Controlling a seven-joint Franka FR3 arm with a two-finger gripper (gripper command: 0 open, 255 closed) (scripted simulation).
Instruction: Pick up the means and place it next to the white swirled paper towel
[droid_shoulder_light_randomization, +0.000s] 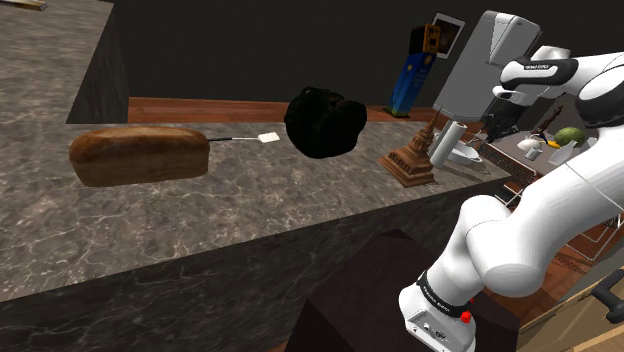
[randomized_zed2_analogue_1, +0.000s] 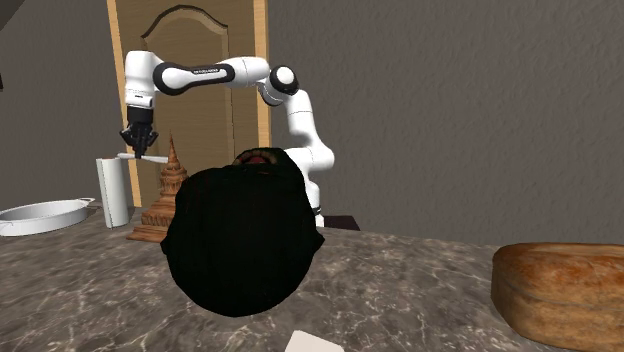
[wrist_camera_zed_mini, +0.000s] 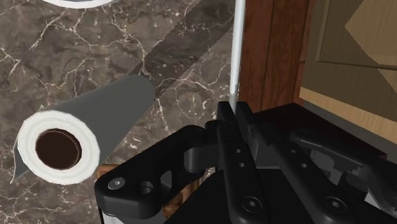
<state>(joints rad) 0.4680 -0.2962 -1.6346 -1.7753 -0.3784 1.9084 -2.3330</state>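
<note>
Over the table, just beside the upright paper towel roll, our fingers clamp the thin white rod, so we should lower it gently, clear of roll and wooden tower, before releasing.

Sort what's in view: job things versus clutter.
Job: thin pale rod, clasped in the fingers; paper towel roll.
Lying about: bread loaf; black lump; wooden tower model; white dish; white-tipped stick.
</note>
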